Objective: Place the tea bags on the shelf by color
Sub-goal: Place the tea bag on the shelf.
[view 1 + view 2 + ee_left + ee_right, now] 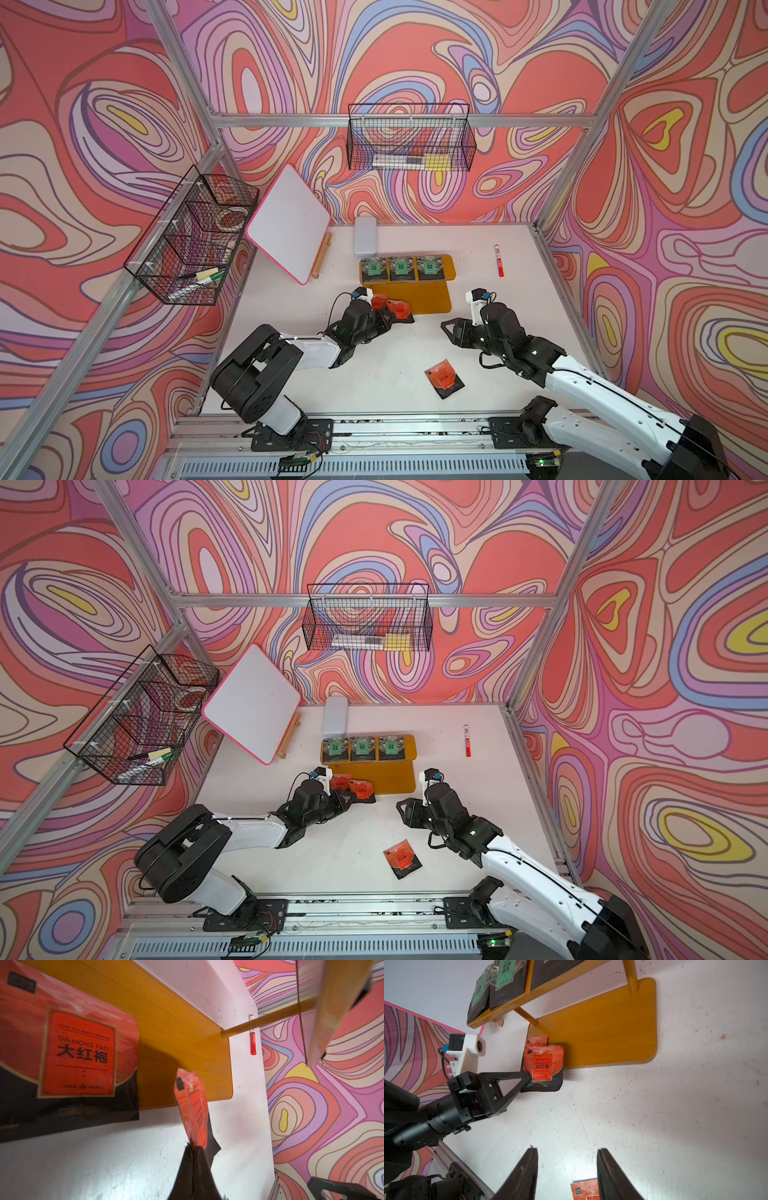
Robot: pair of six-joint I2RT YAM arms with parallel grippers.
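Note:
The shelf (pixel 428 300) stands mid-table. Its upper board (pixel 451 266) carries three green tea bags (pixel 401 268) in a row, and its lower board (pixel 602 1028) lies bare but for its left end. At the lower board's front left corner my left gripper (pixel 194 1148) is shut on the dark corner of an orange tea bag (pixel 193 1109), which stands on edge. A second orange tea bag (pixel 79 1053) rests right beside it on the board. The third orange tea bag (pixel 444 377) lies flat near the table's front. My right gripper (pixel 568 1150) hovers open and empty to the right of the shelf.
A pink-rimmed whiteboard (pixel 286 224) leans at the back left. A grey box (pixel 365 237) stands behind the shelf. A red marker (pixel 498 260) lies at the back right. Black wire baskets hang on the back wall (pixel 409 139) and the left wall (pixel 191 237).

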